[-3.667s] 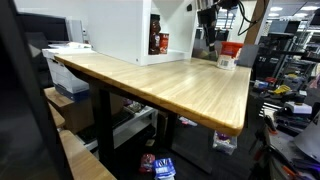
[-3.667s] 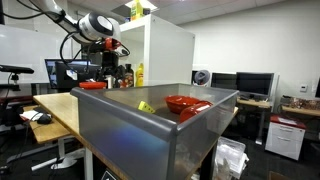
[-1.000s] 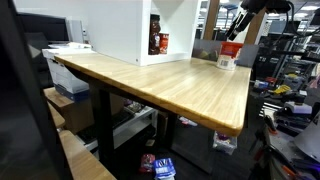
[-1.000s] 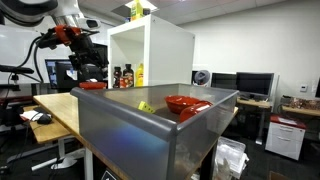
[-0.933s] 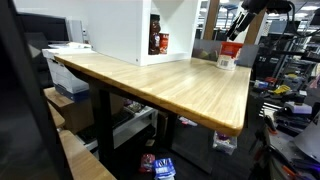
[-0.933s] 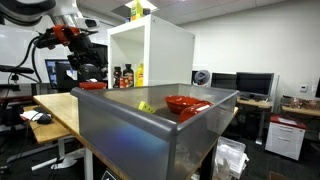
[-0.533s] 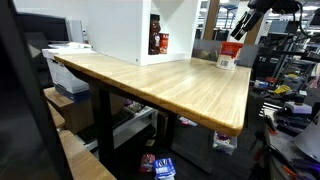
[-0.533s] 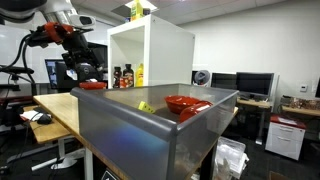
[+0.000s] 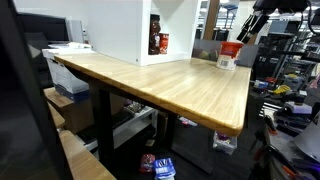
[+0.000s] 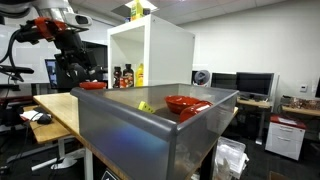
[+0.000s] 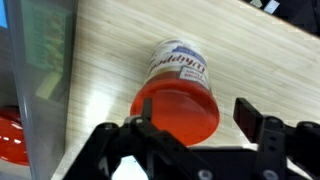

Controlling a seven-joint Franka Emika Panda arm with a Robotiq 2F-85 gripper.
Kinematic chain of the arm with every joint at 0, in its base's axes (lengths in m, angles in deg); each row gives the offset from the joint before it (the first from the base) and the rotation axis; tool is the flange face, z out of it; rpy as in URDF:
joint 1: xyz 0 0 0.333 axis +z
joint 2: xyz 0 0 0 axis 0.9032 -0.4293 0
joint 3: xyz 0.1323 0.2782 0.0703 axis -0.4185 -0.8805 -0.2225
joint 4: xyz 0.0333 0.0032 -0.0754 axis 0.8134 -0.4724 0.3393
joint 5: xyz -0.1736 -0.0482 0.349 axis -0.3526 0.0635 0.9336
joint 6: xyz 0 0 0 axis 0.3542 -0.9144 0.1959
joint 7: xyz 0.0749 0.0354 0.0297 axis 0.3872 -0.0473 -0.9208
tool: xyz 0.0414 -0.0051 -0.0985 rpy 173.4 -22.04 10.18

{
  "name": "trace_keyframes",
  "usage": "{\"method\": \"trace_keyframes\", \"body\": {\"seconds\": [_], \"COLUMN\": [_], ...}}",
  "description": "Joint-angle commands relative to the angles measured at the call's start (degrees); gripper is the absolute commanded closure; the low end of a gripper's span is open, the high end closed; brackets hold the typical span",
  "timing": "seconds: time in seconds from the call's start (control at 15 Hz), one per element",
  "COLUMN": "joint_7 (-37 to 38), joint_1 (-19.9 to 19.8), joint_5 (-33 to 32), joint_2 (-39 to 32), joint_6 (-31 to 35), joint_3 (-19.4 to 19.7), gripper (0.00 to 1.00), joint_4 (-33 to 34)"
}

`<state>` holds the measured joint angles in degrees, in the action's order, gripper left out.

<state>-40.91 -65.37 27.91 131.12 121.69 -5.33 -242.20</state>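
In the wrist view an orange-red jar (image 11: 180,95) with a white printed label stands on the wooden table (image 11: 260,60). It shows below and between my gripper's (image 11: 196,122) two black fingers (image 11: 248,113), which are spread no wider than the jar's lid and do not touch it. The gripper is open and holds nothing. In an exterior view the jar (image 9: 231,50) stands at the table's far end, and the gripper (image 9: 247,30) hangs above and slightly to one side of it. In an exterior view the gripper (image 10: 78,62) hovers over the table's far end.
A grey bin (image 10: 150,135) holds a red bowl (image 10: 186,103); its wall (image 11: 40,70) lies beside the jar. A white shelf unit (image 9: 130,30) with bottles stands on the table. Nothing sits in front of the jar.
The arm has drifted up and sideways, away from the shelf unit, staying above the jar. The jar has not moved. The fingers look slightly less spread.
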Motion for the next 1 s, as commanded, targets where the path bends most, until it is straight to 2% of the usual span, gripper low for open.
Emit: {"method": "trace_keyframes", "body": {"seconds": [0.0,0.47,0.67,0.93], "joint_7": [-2.1,-1.0,-1.0,-1.0], "joint_1": [-1.0,-1.3,-1.0,-1.0], "joint_5": [-1.6,-5.3,-6.6,-8.3], "joint_2": [1.9,1.3,0.8,-1.7], "joint_6": [-4.7,-7.7,-5.1,-2.7], "joint_3": [-0.3,-1.3,-0.6,0.1], "gripper": [0.46,0.82,0.98,1.0], "joint_4": [0.3,0.4,-1.0,-0.8]}}
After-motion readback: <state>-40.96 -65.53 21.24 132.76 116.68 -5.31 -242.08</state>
